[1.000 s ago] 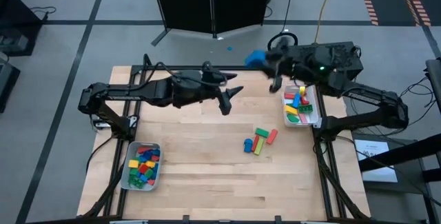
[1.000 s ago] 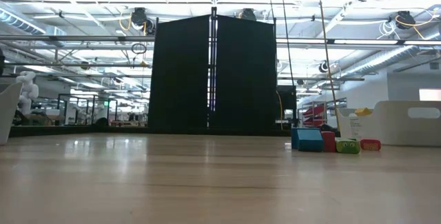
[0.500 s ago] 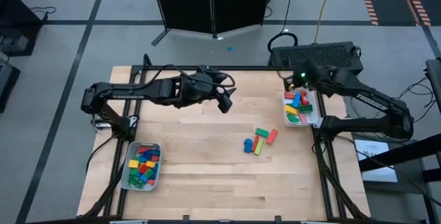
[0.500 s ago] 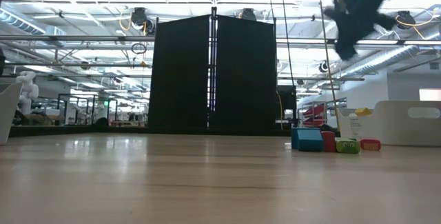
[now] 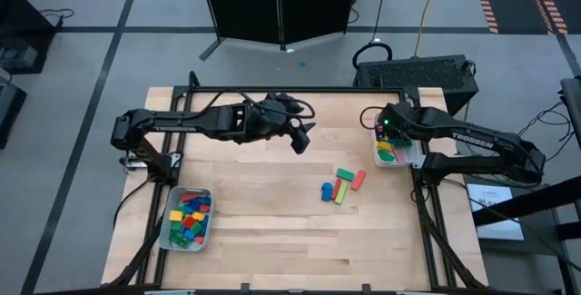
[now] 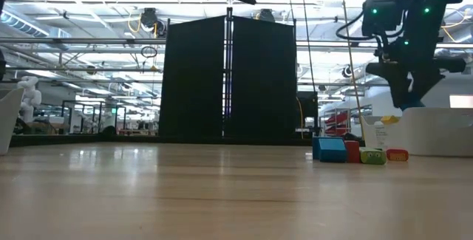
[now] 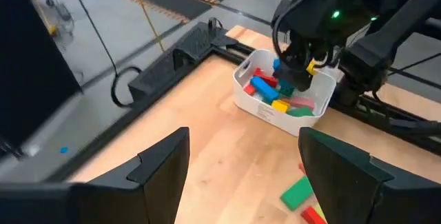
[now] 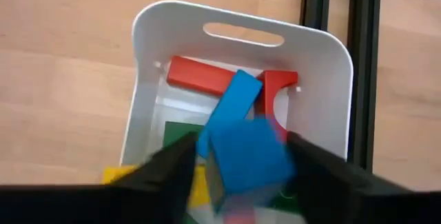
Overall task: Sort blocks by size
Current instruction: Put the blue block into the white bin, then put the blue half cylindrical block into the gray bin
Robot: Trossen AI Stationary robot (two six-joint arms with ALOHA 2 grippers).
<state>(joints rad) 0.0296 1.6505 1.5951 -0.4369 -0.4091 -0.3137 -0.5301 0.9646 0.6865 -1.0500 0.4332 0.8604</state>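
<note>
My right gripper (image 5: 388, 130) is over the white tray (image 8: 241, 17) at the table's right edge, opening to let go of a blue block (image 8: 241, 138). Red (image 8: 200, 76), green and yellow blocks lie in that tray. Several loose blocks (image 5: 340, 184) in blue, green, yellow and red lie on the table right of the middle; they also show in the low view (image 6: 355, 152). My left gripper (image 5: 300, 138) hangs open and empty above the table's far middle; its fingers (image 7: 162, 165) stand wide apart. My right gripper is letting go of the blue block between its two fingers, one on each side (image 8: 210, 158). The fingers point down from above. The block is lifted clear, above the blocks in the tray.
A second pale tray (image 5: 164, 239) full of mixed blocks stands at the near left. The right tray's wall (image 6: 436, 131) rises at the right of the low view. Black frame rails (image 8: 362, 58) run just beyond the right tray. Bare wood lies between the trays.
My right gripper has come from beyond the table's far edge toward the near edge and down, carrying the blue block to a place over the right tray. My left gripper has dropped a little and now shows at the top of the low view.
</note>
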